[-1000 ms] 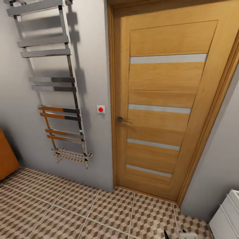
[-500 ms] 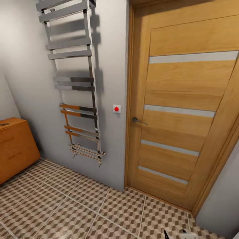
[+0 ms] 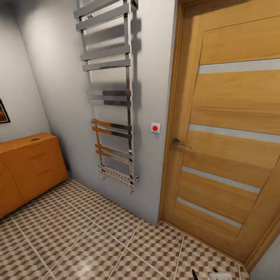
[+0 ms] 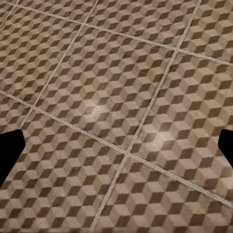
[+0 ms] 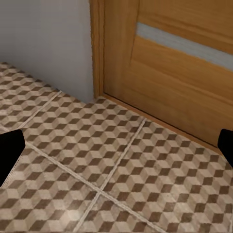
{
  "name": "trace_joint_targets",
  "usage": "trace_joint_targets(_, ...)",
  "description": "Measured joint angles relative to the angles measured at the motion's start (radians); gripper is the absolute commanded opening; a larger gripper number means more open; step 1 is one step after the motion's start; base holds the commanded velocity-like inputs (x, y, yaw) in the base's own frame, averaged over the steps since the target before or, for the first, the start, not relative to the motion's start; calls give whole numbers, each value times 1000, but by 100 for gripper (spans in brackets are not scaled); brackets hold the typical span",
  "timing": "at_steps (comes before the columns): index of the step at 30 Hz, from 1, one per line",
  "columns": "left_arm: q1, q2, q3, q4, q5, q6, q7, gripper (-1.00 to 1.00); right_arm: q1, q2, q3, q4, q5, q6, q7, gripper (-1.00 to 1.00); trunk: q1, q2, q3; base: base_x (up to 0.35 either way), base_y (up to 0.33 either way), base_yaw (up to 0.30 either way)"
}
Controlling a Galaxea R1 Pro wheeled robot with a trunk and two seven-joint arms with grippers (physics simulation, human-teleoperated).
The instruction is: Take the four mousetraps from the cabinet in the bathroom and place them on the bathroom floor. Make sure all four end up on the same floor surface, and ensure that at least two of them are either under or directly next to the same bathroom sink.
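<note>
- The cabinet (image 3: 29, 167), a low orange-brown wooden chest with a flat top and drawers with bar handles, stands against the grey wall far off to the left of both sets of jaws in the head view; a small dark thing lies on its top, too small to name.
- The bathroom floor (image 3: 85, 237), tiled in a brown, beige and white cube pattern with pale grout lines, runs from the cabinet to the door and lies beneath both sets of jaws.
- A chrome towel rail (image 3: 111, 97) hangs on the wall between cabinet and door, with a small white switch (image 3: 155, 127) bearing a red dot just beside the door frame.
- The wooden door (image 3: 229, 136), with pale horizontal strips and a metal lever handle (image 3: 181, 143), is shut and stands ahead of the right jaws.
- The left gripper (image 4: 116, 155) has its jaws spread wide, dark fingertips (image 4: 9, 155) at the two edges of the left wrist view, nothing but floor tiles between them.
- The right gripper (image 5: 116, 153) likewise has its jaws wide apart and empty; between them lie floor tiles, and beyond them the foot of the door and the grey wall (image 5: 46, 43).
</note>
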Motion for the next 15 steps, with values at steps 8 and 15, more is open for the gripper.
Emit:
trace_joint_targets(8, 0, 0, 0, 0, 0, 0, 0, 100, 0, 0, 0, 0, 0, 0, 0, 100, 0, 0, 0, 0, 0, 288)
trace_joint_targets(15, 0, 0, 0, 0, 0, 0, 0, 100, 0, 1, 0, 0, 0, 0, 0, 100, 0, 0, 0, 0, 0, 288)
